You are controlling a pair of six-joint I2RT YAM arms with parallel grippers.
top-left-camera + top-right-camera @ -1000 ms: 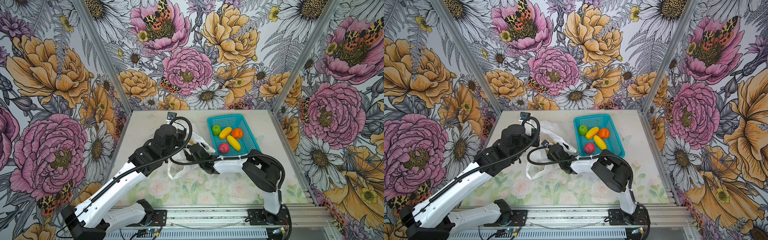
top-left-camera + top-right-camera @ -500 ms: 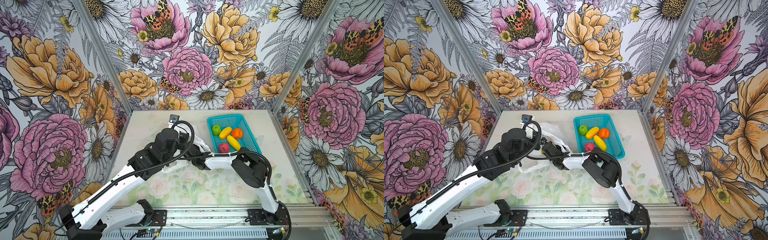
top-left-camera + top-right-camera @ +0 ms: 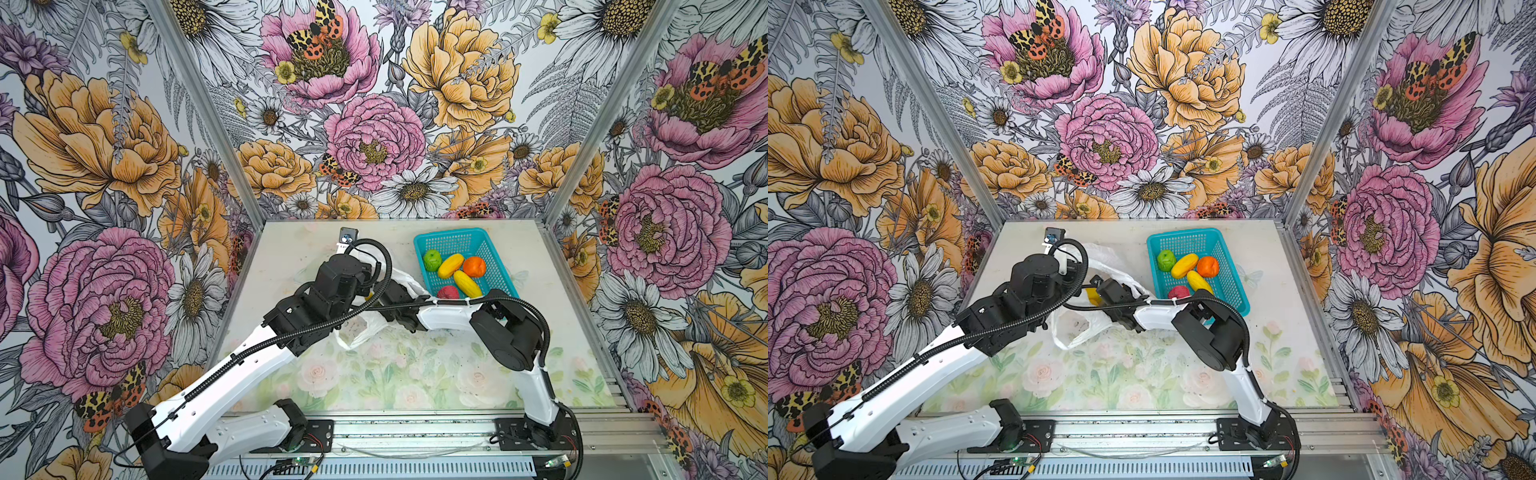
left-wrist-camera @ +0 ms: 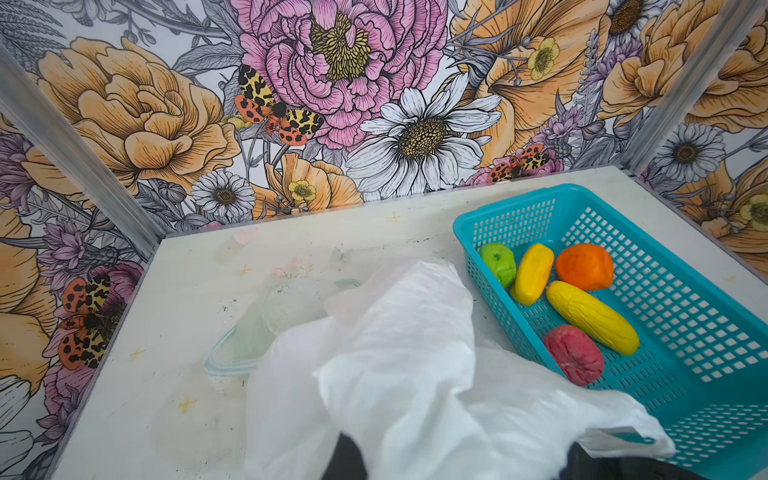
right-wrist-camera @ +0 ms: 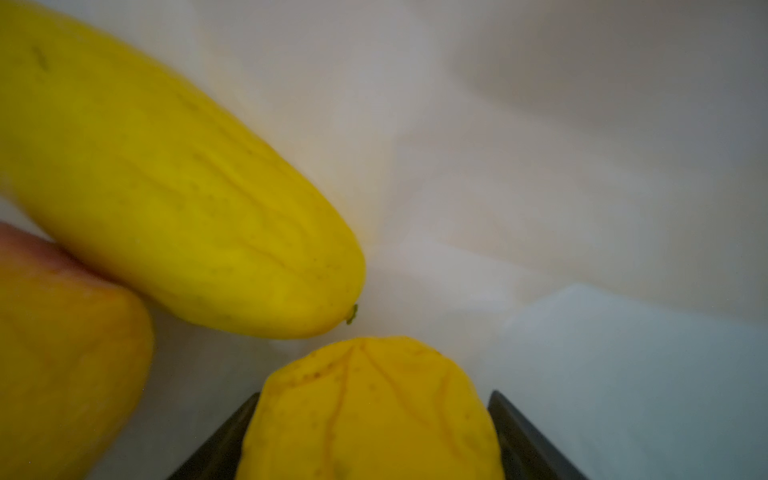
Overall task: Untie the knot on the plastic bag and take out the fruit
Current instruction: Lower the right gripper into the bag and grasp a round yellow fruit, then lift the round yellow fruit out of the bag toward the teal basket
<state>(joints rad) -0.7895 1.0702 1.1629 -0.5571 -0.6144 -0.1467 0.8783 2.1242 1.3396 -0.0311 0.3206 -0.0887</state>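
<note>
Right wrist view, close and blurry: right gripper (image 5: 374, 419) was inside the plastic bag (image 5: 540, 166). Its two dark fingers (image 5: 224, 436) sat open on either side of a yellow-orange fruit (image 5: 365, 407), closing but not yet gripping it. A long yellow fruit (image 5: 174, 199) lay just beside, its tip nearly touching that one. A third orange-yellow fruit (image 5: 62, 365) touched the long one.

Both top views: bag sat mid-frame on the table (image 3: 286, 257), just left of the teal basket (image 3: 449, 236). Both arms met over it. Right arm reached in from the lower right of the frame, its wrist buried in white plastic.

Left wrist view: left gripper (image 4: 465, 457) was mostly hidden under the film. Fingers were pressed together on a bunch of bag plastic, which rose off the table toward the camera. Bag edge overlapped the basket's corner; contact could not be told.

Basket held five pieces: green apple (image 3: 432, 260), orange (image 3: 474, 266), two yellow oblong ones (image 3: 451, 266), and a pink-red bumpy ball (image 3: 448, 292) partly behind the right arm.
</note>
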